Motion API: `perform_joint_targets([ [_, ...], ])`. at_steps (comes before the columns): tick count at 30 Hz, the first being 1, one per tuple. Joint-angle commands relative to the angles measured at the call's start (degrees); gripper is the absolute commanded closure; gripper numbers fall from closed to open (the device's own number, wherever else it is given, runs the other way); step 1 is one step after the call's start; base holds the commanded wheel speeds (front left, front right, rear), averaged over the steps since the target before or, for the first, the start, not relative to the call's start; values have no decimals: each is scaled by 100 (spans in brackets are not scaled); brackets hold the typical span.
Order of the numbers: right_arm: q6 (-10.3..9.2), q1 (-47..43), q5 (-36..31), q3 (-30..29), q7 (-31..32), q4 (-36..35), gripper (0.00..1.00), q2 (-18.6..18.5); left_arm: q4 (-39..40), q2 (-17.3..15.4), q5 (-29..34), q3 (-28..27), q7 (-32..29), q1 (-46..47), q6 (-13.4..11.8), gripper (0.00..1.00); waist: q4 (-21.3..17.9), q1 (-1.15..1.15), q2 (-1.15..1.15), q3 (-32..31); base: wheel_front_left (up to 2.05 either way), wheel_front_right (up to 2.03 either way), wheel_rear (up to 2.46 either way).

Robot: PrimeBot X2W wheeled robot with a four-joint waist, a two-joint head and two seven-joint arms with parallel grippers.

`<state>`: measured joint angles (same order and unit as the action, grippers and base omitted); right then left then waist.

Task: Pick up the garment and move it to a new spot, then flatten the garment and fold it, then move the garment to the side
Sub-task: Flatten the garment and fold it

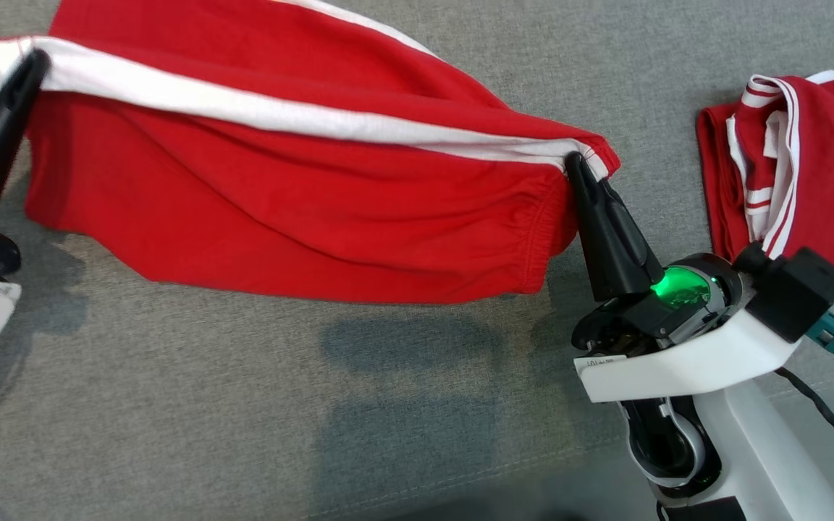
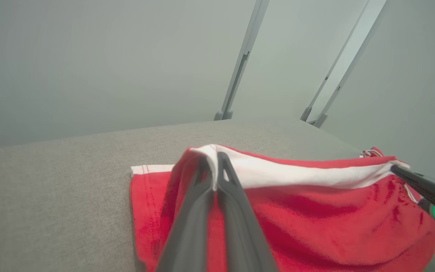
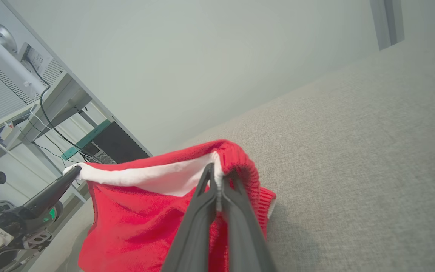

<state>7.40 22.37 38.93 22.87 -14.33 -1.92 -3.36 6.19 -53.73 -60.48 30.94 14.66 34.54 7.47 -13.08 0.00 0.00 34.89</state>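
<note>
The garment is a pair of red shorts with a white side stripe, stretched between my two grippers and hanging above the grey fabric surface. My left gripper is shut on its hem corner at the upper left. My right gripper is shut on the elastic waistband end at the right. In the left wrist view my left gripper pinches the white stripe of the garment. In the right wrist view my right gripper pinches the edge of the garment beside its ribbed waistband.
A second red garment with white trim lies folded at the right edge of the grey surface. A wall and metal posts stand behind. A desk with cables stands off to one side.
</note>
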Motion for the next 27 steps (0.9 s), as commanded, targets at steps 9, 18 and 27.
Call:
perform_joint_targets([
  [9,9,-25,238,30,-66,-766,100,48,-17,-754,140,-724,34,504,2,100,-515,0,0,397,0,0,0],
  [18,9,-5,235,103,-66,-1017,100,48,-358,-1025,210,-939,34,709,2,100,-845,0,0,509,0,0,0],
  [27,9,-15,105,504,-66,-900,100,48,-557,-1142,205,-813,34,596,2,100,-884,0,0,690,0,0,0],
])
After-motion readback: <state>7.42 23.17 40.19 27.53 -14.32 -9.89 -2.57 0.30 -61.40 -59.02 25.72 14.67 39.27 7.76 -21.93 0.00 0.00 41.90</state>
